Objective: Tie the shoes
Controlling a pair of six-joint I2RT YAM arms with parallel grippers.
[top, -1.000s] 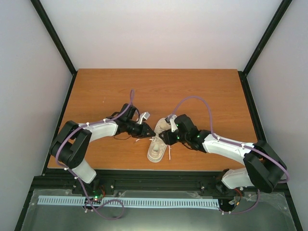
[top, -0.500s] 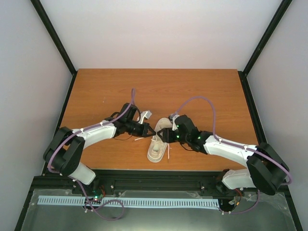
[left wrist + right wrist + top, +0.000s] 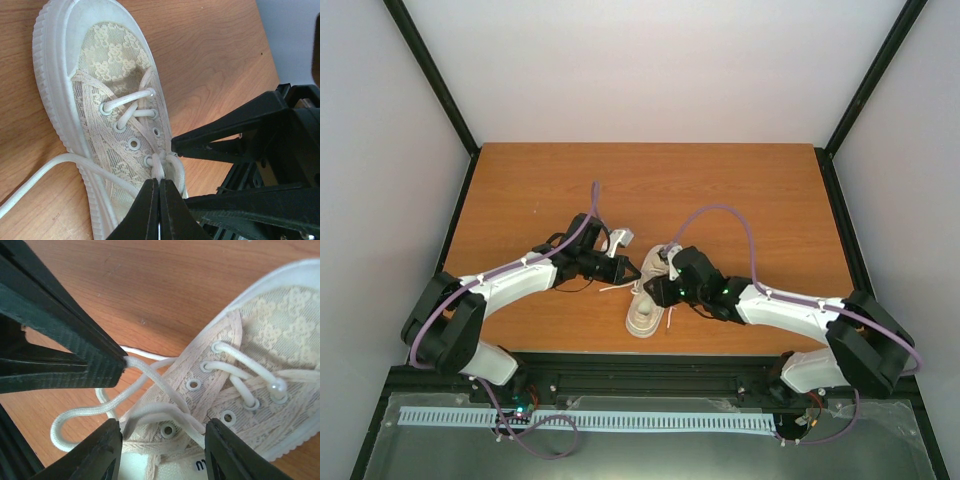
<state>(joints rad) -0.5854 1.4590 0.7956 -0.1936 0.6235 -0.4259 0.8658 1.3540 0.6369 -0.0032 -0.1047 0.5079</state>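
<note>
We see the sneaker (image 3: 645,316) lying on the wooden counter (image 3: 750,190), close to the near edge and about midway across, with both arms reaching in over its laced part. The left tool (image 3: 629,268) comes in from the left and the right tool (image 3: 656,289) from the right, so the two nearly meet above the eyelets. In the left wrist view the left tool (image 3: 159,194) is clenched, its two fingers pressed together on a white lace (image 3: 159,171) just where it leaves the upper eyelets. The rest of that lace trails off over the sole onto the wood. In the right wrist view the right tool (image 3: 164,432) is released, its fingers (image 3: 107,445) spread well apart. A span of lace runs across the gap between them, over the sneaker's tongue. Just beyond, the left tool's tip pinches the lace, and a slack loop (image 3: 75,417) droops from there onto the counter beside the sneaker.
</note>
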